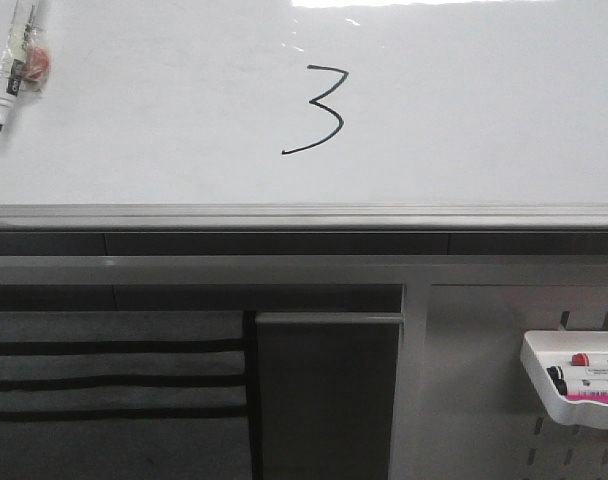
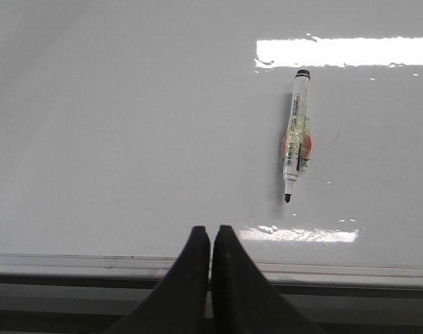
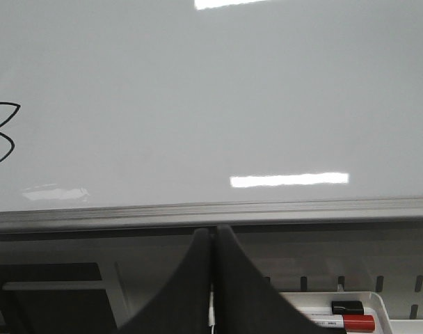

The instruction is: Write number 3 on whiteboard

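Though cropped (right wrist view), the number 3 point(image 1: 319, 110) reads clearly.

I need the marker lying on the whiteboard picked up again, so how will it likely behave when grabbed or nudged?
The marker looks like a slim, stiff barrel, probably light. Lying on the glossy whiteboard, it may slide or roll when nudged, though the lump taped round its middle might hinder rolling. Its tip is uncapped, so a push could smear ink.

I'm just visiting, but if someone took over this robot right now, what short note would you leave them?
Left gripper: shut, empty, near the board's lower rail.
Right gripper: shut, empty, also by the rail.
The number 3 is already drawn on the whiteboard.
The marker lies uncapped on the board at its left, tip showing.
Left to do: apparently nothing but perhaps capping the marker.
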Action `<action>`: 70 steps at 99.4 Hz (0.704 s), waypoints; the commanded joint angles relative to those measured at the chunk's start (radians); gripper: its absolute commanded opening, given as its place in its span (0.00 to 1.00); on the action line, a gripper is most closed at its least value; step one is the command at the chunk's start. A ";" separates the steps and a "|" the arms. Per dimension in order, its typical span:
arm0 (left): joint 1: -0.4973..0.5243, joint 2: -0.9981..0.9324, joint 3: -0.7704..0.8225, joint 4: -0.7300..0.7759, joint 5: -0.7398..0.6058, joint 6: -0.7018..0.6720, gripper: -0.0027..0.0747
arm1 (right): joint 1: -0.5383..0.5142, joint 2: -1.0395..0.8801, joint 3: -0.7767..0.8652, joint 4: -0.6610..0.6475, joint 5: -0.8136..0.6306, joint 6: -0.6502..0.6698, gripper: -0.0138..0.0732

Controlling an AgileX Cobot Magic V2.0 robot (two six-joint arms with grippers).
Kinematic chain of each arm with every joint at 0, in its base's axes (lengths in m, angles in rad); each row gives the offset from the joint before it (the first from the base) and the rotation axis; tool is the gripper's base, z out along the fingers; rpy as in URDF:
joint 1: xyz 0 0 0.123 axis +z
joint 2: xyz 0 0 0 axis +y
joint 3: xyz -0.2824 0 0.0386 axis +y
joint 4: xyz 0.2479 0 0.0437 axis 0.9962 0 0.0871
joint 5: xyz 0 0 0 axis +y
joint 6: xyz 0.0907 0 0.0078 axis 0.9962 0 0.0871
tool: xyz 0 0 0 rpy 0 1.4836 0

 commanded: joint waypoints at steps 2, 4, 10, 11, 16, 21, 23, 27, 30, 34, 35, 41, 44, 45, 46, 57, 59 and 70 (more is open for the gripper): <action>-0.006 -0.029 0.007 -0.001 -0.076 0.000 0.01 | 0.001 -0.017 0.026 -0.011 -0.086 -0.011 0.08; -0.006 -0.029 0.007 -0.001 -0.076 0.000 0.01 | 0.001 -0.017 0.026 -0.011 -0.088 -0.009 0.08; -0.006 -0.029 0.007 -0.001 -0.076 0.000 0.01 | 0.001 -0.017 0.026 -0.124 -0.094 0.081 0.08; -0.006 -0.029 0.007 -0.001 -0.076 0.000 0.01 | 0.001 -0.017 0.026 -0.152 -0.097 0.129 0.08; -0.006 -0.029 0.007 -0.001 -0.076 0.000 0.01 | 0.001 -0.017 0.026 -0.375 -0.119 0.319 0.08; -0.006 -0.029 0.007 -0.001 -0.076 0.000 0.01 | 0.001 -0.017 0.026 -0.454 -0.135 0.425 0.08; -0.006 -0.029 0.007 -0.001 -0.076 0.000 0.01 | 0.001 -0.017 0.026 -0.461 -0.145 0.432 0.08; -0.006 -0.029 0.007 -0.001 -0.076 0.000 0.01 | 0.001 -0.017 0.026 -0.456 -0.161 0.432 0.08; -0.006 -0.029 0.007 -0.001 -0.076 0.000 0.01 | 0.001 -0.017 0.026 -0.454 -0.165 0.432 0.08; -0.006 -0.029 0.007 -0.001 -0.076 0.000 0.01 | 0.001 -0.017 0.026 -0.454 -0.172 0.432 0.08; -0.006 -0.029 0.007 -0.001 -0.076 0.000 0.01 | 0.001 -0.017 0.026 -0.454 -0.174 0.432 0.08; -0.006 -0.029 0.007 -0.001 -0.076 0.000 0.01 | 0.001 -0.017 0.026 -0.454 -0.176 0.432 0.08; -0.006 -0.029 0.007 -0.001 -0.076 0.000 0.01 | 0.001 -0.017 0.026 -0.454 -0.176 0.432 0.08; -0.006 -0.029 0.007 -0.001 -0.076 0.000 0.01 | 0.001 -0.017 0.026 -0.454 -0.176 0.432 0.08; -0.006 -0.029 0.007 -0.001 -0.076 0.000 0.01 | 0.001 -0.017 0.026 -0.454 -0.176 0.432 0.08; -0.006 -0.029 0.007 -0.001 -0.076 0.000 0.01 | 0.001 -0.017 0.026 -0.454 -0.174 0.432 0.08; -0.006 -0.029 0.007 -0.001 -0.076 0.000 0.01 | 0.001 -0.017 0.026 -0.454 -0.174 0.432 0.08; -0.006 -0.029 0.007 -0.001 -0.076 0.000 0.01 | 0.001 -0.017 0.026 -0.454 -0.174 0.432 0.08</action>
